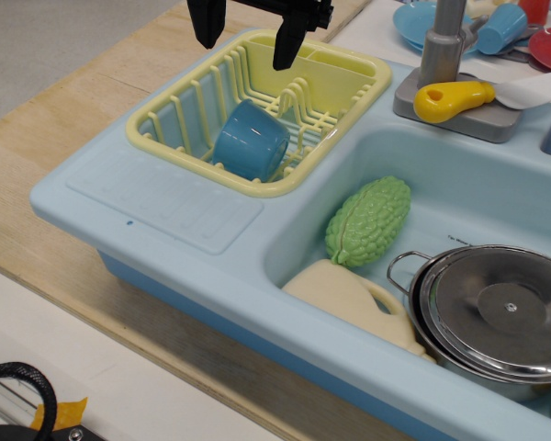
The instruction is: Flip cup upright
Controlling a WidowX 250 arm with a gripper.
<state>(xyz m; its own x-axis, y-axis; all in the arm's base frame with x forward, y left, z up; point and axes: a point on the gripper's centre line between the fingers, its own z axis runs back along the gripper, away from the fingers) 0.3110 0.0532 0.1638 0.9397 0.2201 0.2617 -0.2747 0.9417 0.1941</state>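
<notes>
Blue cup [250, 140] lies tipped in the yellow rack [179, 110]; jaws above spread wide, holding nothing.

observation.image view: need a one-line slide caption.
Open pincer hovers above yellow dish rack where the blue cup lies tipped on its side, beside the toy sink.

Cup [250, 140] is lying tipped in the rack [165, 110] (left of the basin [459, 175]), gripper [248, 41] hanging above it.
</notes>
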